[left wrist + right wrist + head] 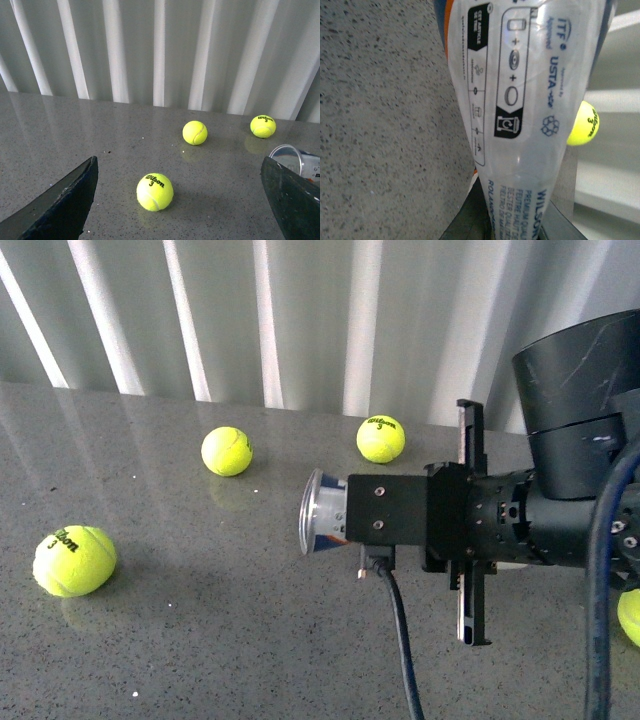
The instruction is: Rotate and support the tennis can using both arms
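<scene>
While balls point(227, 451) lie loose, the can point(325, 512) is empty.

Grey speckled table point(220, 640), front-left tennis ball point(74, 561), middle tennis ball point(227, 451), back tennis ball point(381, 439)

The right arm point(575, 420) reached in from the robot's right side and lay roughly level above the bench point(150, 660). Its bulky cylindrical wrist point(500, 515) pointed toward the left, and a black cable point(402, 640) hung beneath it. The right end effector point(512, 227) was closed on the tennis can point(322, 512), its dark fingers point(462, 225) pressed against opposite sides of the tube. The left end effector point(179, 170) was spread wide, its two black fingers point(65, 205) well apart at either side of the wrist view with nothing gripped between them.
</scene>
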